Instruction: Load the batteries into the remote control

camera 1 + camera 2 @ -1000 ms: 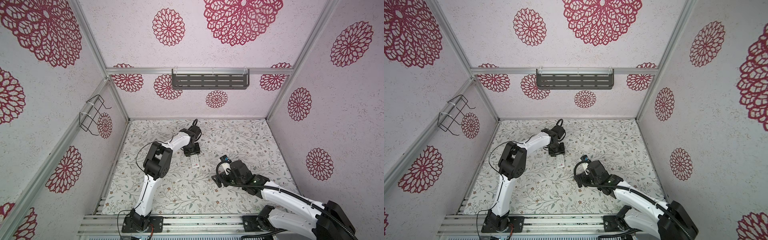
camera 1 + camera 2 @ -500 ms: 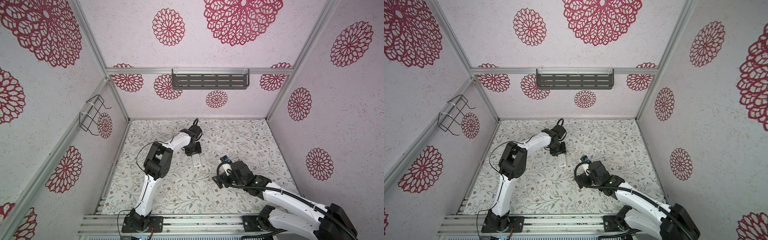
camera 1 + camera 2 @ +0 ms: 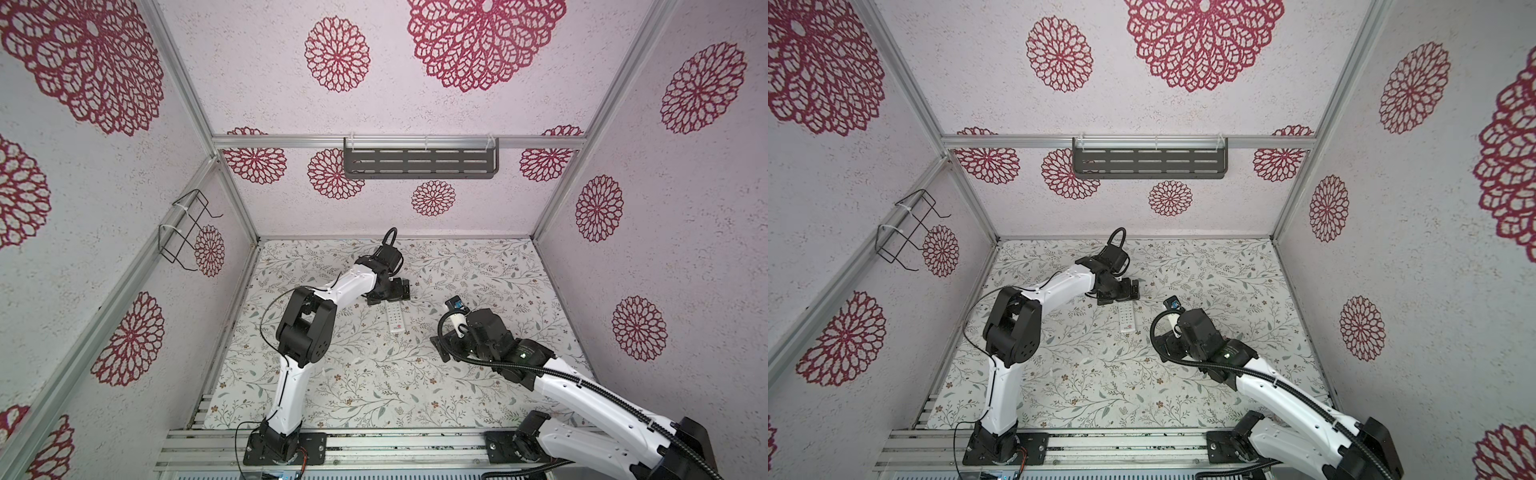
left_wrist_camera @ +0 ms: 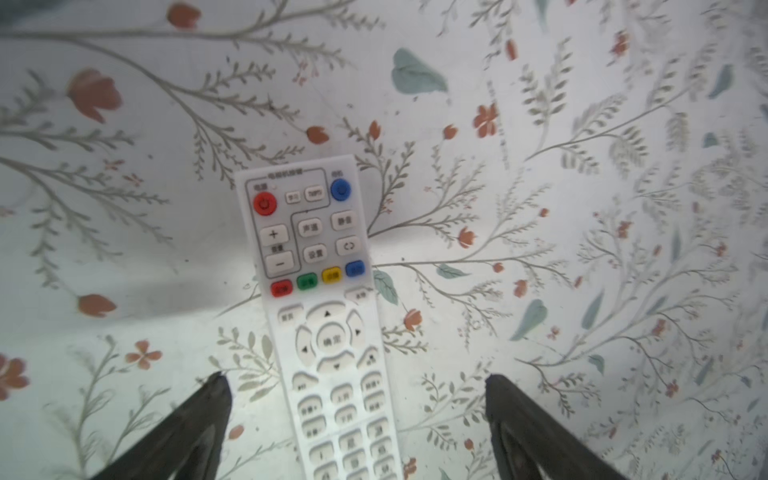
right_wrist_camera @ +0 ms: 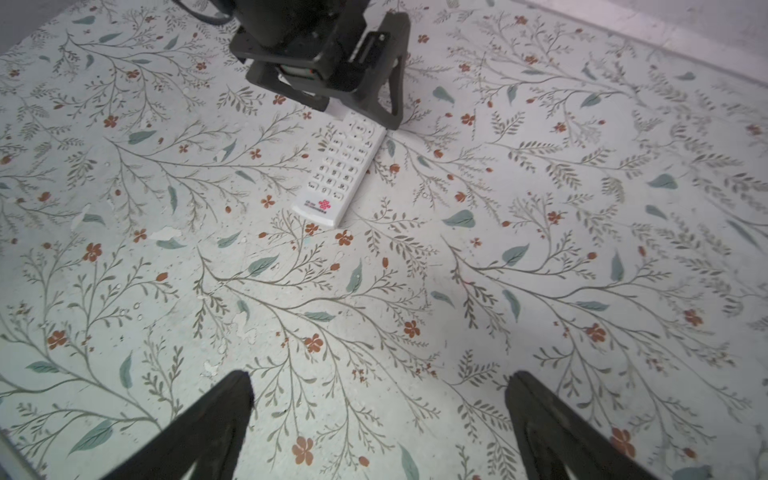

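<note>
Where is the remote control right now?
In both top views the remote control lies buttons up on the floral table near the middle, its far end under the open left gripper, clear of the right gripper.

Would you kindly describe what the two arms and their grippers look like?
Both arms have white links and chunky black joints. The left arm carries a thin black wire; the right arm has a ribbed black hose, a small green mark and a blue part near its wrist. The left gripper and right gripper have dark, tapering fingers.
</note>
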Controlling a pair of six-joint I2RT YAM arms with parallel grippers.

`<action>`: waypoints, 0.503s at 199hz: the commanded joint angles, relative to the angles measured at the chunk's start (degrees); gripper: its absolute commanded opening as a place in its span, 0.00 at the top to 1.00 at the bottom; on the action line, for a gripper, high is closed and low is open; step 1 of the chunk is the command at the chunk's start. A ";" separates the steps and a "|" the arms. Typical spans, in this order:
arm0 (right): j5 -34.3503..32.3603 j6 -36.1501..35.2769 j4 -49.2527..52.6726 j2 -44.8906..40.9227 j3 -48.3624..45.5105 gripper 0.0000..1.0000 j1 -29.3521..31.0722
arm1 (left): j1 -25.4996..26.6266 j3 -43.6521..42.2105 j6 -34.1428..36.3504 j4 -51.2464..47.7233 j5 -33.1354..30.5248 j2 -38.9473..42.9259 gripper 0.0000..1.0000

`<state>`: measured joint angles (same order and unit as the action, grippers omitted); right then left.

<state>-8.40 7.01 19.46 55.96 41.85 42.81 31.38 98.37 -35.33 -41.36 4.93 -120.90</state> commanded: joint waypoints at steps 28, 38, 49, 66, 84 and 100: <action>-1.59 -5.77 -0.64 -0.33 4.37 0.01 -6.10 | -5.39 -7.60 10.11 6.90 -9.47 19.14 0.03; 0.98 -5.64 -1.42 0.56 4.49 0.01 -9.08 | -7.19 -9.87 11.04 8.39 -11.97 22.43 0.03; 3.32 -5.04 -1.94 2.22 4.95 0.01 -12.57 | -9.24 -12.59 12.57 9.97 -14.84 26.10 0.03; 5.49 -4.76 -1.44 5.19 6.38 0.01 -17.46 | -11.71 -19.13 16.61 14.90 -22.39 32.33 0.03; 5.19 -5.69 -2.80 7.70 6.23 0.01 -21.81 | -13.72 -29.04 22.61 24.19 -31.22 39.04 0.03; 4.65 -6.84 -6.48 10.16 5.39 0.01 -25.29 | -15.64 -38.88 27.19 35.26 -37.47 44.31 0.03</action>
<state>-4.45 2.42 17.50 63.90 46.59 21.65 17.19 70.04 -18.20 -21.37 -19.25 -81.52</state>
